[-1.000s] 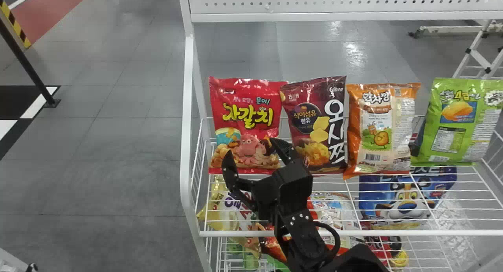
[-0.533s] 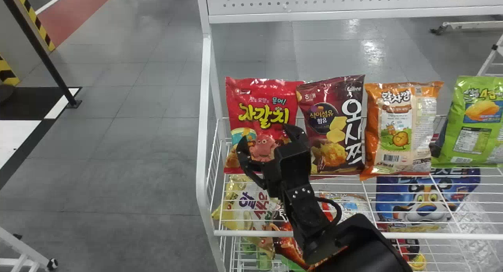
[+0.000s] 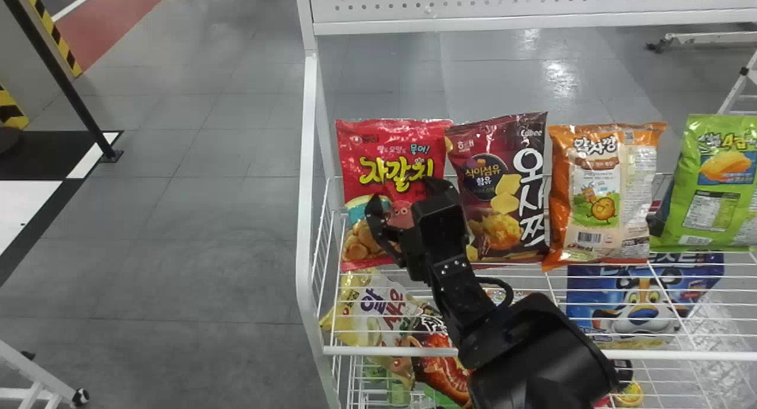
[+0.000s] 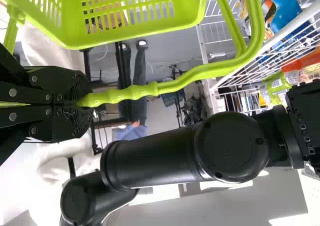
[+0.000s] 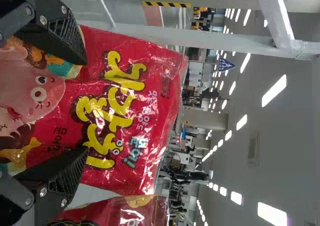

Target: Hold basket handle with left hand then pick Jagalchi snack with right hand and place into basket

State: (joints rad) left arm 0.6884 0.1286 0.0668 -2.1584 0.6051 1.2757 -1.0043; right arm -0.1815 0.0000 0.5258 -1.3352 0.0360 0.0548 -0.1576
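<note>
Jagalchi snack (image 3: 387, 143): upright in front of my right gripper (image 5: 82, 106), its lower half roughly between the fingers, on the wire shelf (image 3: 650, 354). Those fingers are wide apart, one toward each side edge, no grip on it; contact I can't confirm. Should be light, a puffed pillow of slick, crinkly film (glossy stuff, glare all over), soft to squeeze, with brittle bits inside. I'd take it by the two sides at mid-to-lower body, deep enough that the pads don't skid off the film, and close gently: too hard crushes snacks or pops a seam, too shallow and it slips out.

Just right of that gripper, the maroon bag (image 3: 488, 187) stands right up against the target. Right finger is near that seam, so it could snag the neighbour; I'd check it before closing.

Left gripper (image 4: 89, 101): fingers clamped on the green handle (image 4: 190, 76), basket (image 4: 125, 35) attached and off to its side. Hold looks fine. Step now, my call: lining up the grasp; lift and basket drop remain.
</note>
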